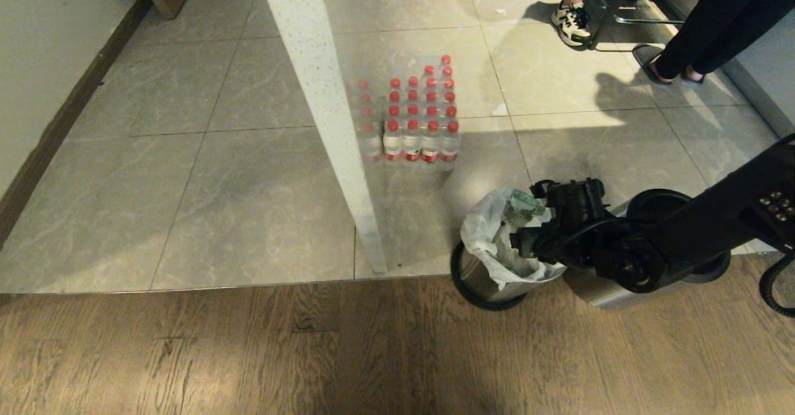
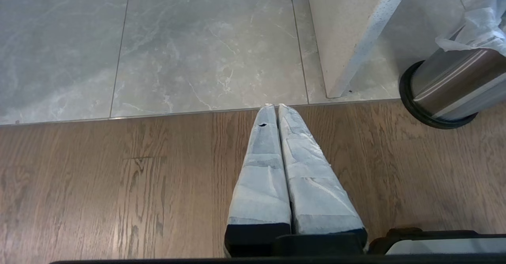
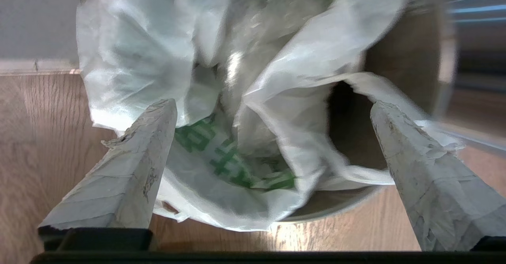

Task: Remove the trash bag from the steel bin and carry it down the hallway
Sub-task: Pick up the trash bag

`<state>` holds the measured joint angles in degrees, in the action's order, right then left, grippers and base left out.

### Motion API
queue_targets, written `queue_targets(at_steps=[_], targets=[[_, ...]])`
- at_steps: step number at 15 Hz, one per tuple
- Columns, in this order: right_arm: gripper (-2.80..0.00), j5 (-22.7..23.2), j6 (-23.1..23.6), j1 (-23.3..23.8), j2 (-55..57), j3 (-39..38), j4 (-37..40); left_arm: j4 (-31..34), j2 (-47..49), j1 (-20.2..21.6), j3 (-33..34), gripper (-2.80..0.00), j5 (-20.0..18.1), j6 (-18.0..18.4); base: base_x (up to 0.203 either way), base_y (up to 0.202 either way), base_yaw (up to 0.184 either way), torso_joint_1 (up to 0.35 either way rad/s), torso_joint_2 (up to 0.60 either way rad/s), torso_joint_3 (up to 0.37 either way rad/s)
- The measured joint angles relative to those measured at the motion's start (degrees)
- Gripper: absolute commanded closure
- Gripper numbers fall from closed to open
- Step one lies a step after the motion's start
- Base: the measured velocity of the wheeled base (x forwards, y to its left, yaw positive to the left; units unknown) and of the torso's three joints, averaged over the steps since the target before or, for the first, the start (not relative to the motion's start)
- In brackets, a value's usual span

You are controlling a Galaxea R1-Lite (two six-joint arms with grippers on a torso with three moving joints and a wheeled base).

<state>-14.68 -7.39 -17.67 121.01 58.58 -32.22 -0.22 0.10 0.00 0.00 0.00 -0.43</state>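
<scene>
Brown wood-plank floor [image 1: 248, 353] meets grey marbled tiles [image 1: 248, 204]. At that seam the small round steel bin [image 1: 490, 281] holds the thin white green-printed trash bag [image 1: 497, 228]; the right end effector [image 3: 272, 110] gapes wide over it, gripping nothing. The left end effector [image 2: 275, 106] is pressed closed, empty.

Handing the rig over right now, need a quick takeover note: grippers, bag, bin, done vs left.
Right gripper: open, over the steel bin, its fingers either side of the trash bag; nothing gripped.
Left gripper: shut, empty, parked over the wood floor.
Bag: in the bin, its edges folded over the rim. Bin stands where wood meets the grey tiles.
Done: approach only.
Left: close on the bag, lift it out, carry it down the hallway.
</scene>
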Motion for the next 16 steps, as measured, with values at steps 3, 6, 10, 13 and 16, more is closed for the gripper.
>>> queue_targets(at_steps=[3, 6, 10, 13, 16], targets=[[-2.8, -0.5, 0.13, 1.37, -2.74, -2.51, 0.02, -0.02, 0.0, 0.0, 0.0, 0.0, 0.0, -0.01, 0.0, 0.0, 0.0, 0.0, 0.0, 0.0], [-2.8, -0.61, -0.34, 2.89, -5.22, -4.69, 0.1, -0.02, 0.0, 0.0, 0.0, 0.0, 0.0, 0.0, 0.0, 0.0, 0.0, 0.0, 0.0, 0.0], [-2.8, -0.38, -5.77, 4.31, -5.64, -7.73, 0.06, -0.01, 0.0, 0.0, 0.0, 0.0, 0.0, 0.01, 0.0, 0.0, 0.0, 0.0, 0.0, 0.0], [-2.8, -0.03, -9.55, 4.47, -3.87, -7.48, 0.04, -0.04, 0.0, 0.0, 0.0, 0.0, 0.0, -0.01, 0.0, 0.0, 0.0, 0.0, 0.0, 0.0], [-2.8, 0.32, -12.12, 4.47, -1.63, -6.42, -0.5, -0.02, 0.0, 0.0, 0.0, 0.0, 0.0, -0.01, 0.0, 0.0, 0.0, 0.0, 0.0, 0.0]])
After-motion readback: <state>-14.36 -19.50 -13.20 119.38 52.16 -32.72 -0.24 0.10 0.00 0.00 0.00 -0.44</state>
